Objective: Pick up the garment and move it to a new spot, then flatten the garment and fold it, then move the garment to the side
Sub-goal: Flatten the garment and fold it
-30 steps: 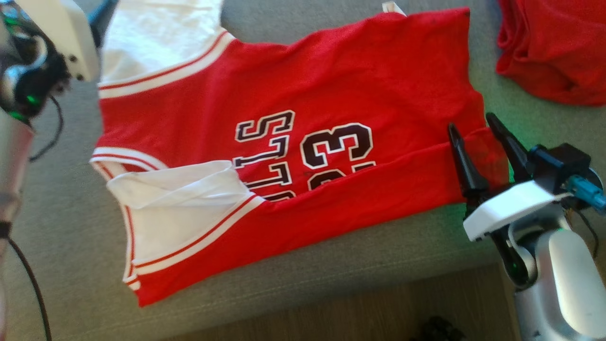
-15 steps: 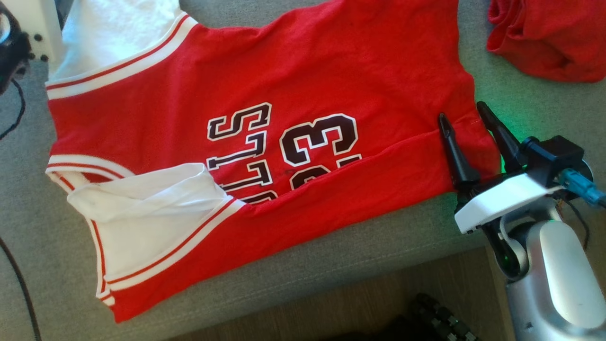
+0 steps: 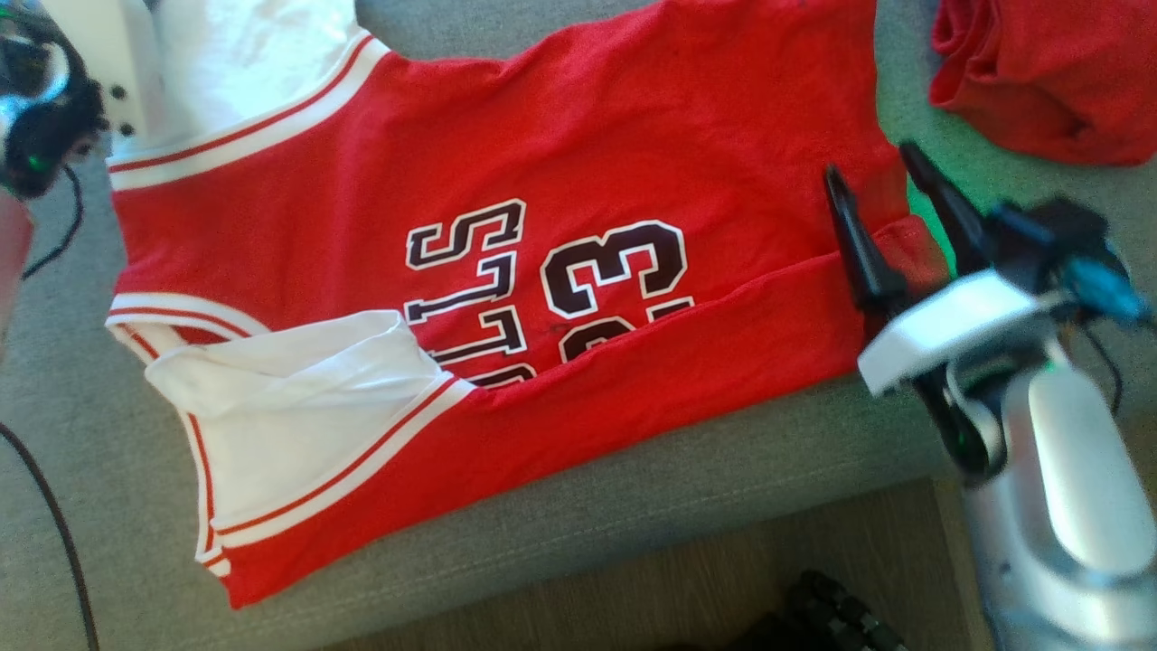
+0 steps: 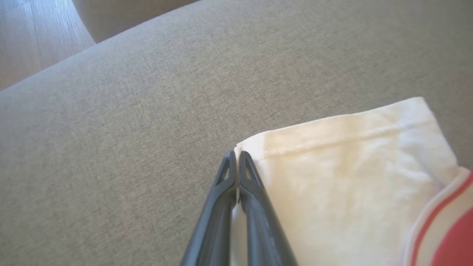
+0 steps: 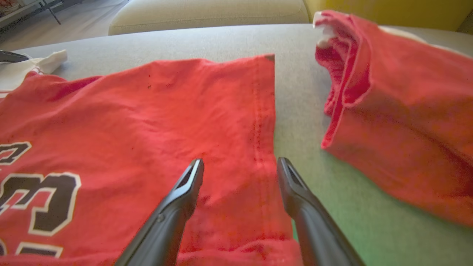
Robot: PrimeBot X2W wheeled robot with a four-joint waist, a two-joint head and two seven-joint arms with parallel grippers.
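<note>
The garment (image 3: 542,163) is a red jersey with white sleeves and black numbers, spread on the grey cushion with its near edge folded over. In the left wrist view my left gripper (image 4: 236,155) is shut on the corner of a white sleeve (image 4: 351,177), and a strip of white cloth shows between the fingers. The left wrist housing (image 3: 45,99) sits at the head view's top left, beside that sleeve. My right gripper (image 3: 868,161) stands open over the jersey's red hem (image 5: 264,122), one finger on each side of the hem seam.
A second, crumpled red cloth (image 3: 1039,72) lies at the far right of the grey cushion (image 3: 633,506), close to the right gripper. Wooden floor (image 3: 633,606) runs below the cushion's front edge, with a dark object (image 3: 832,615) on it.
My left gripper has shut on the white sleeve's corner. The right gripper, still open, has moved a little farther up along the hem. The head view has shifted slightly.
</note>
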